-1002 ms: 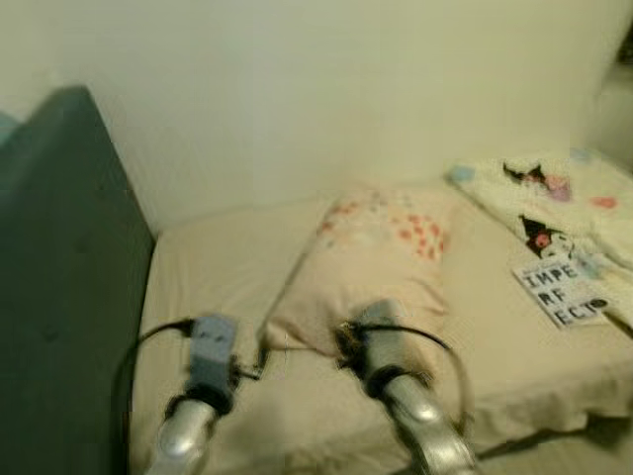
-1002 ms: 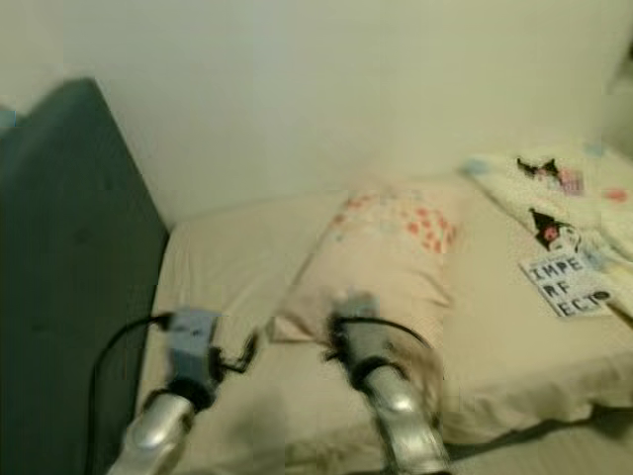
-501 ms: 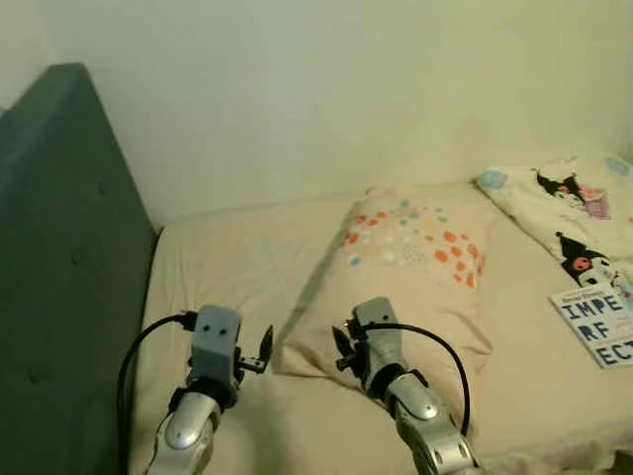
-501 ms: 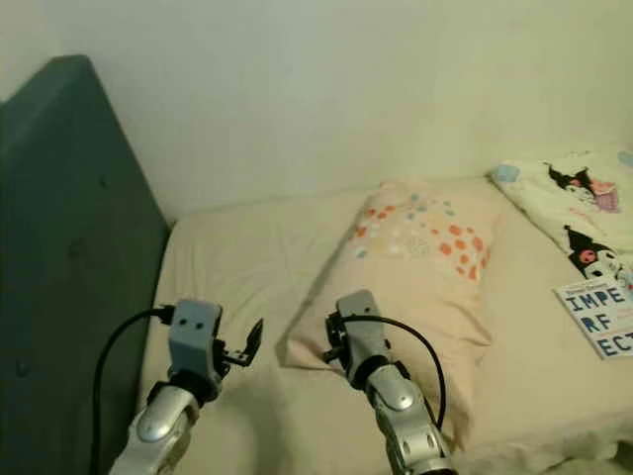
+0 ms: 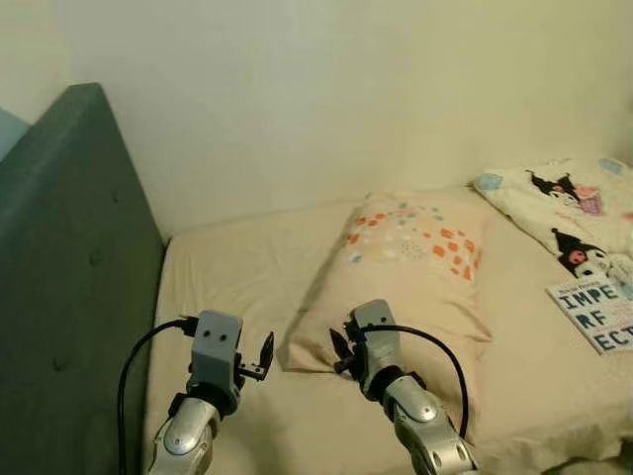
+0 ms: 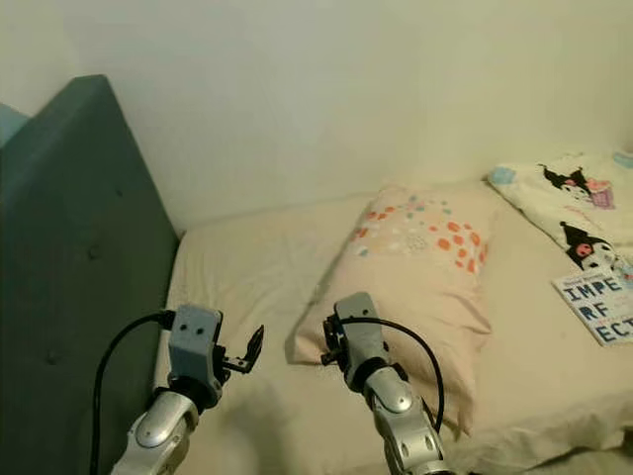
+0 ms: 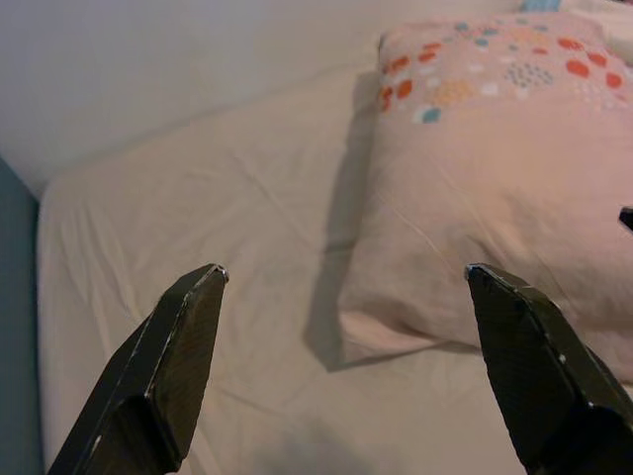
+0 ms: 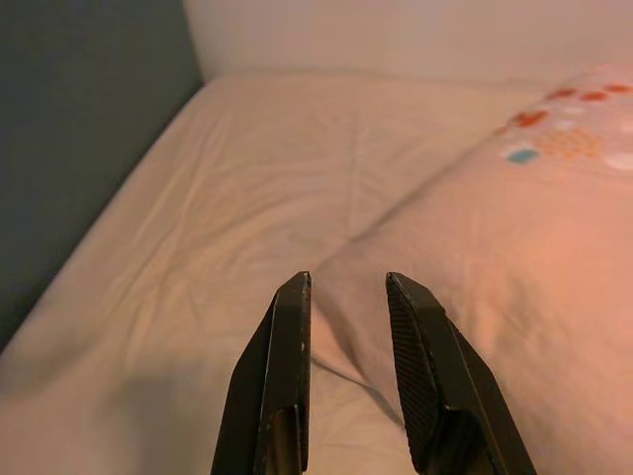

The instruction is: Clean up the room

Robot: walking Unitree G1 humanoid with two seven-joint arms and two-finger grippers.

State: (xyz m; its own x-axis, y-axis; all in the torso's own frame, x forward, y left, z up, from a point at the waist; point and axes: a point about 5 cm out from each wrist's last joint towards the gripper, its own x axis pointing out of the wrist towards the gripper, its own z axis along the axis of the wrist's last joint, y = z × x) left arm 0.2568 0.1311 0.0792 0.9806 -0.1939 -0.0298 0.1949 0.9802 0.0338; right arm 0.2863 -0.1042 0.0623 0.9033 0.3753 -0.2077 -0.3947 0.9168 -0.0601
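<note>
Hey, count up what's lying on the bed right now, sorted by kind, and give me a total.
Pillow: 1
Cartoon-print blanket: 1
Book: 1
Total: 3

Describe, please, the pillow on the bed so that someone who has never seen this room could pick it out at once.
A bed with a cream sheet stands against the pale wall, a dark teal headboard on the robot's left. The pillow lies mid-bed, just ahead of the right gripper. It is peach with orange and teal dots at its far end, unlike the cartoon-print blanket to its right.
</note>
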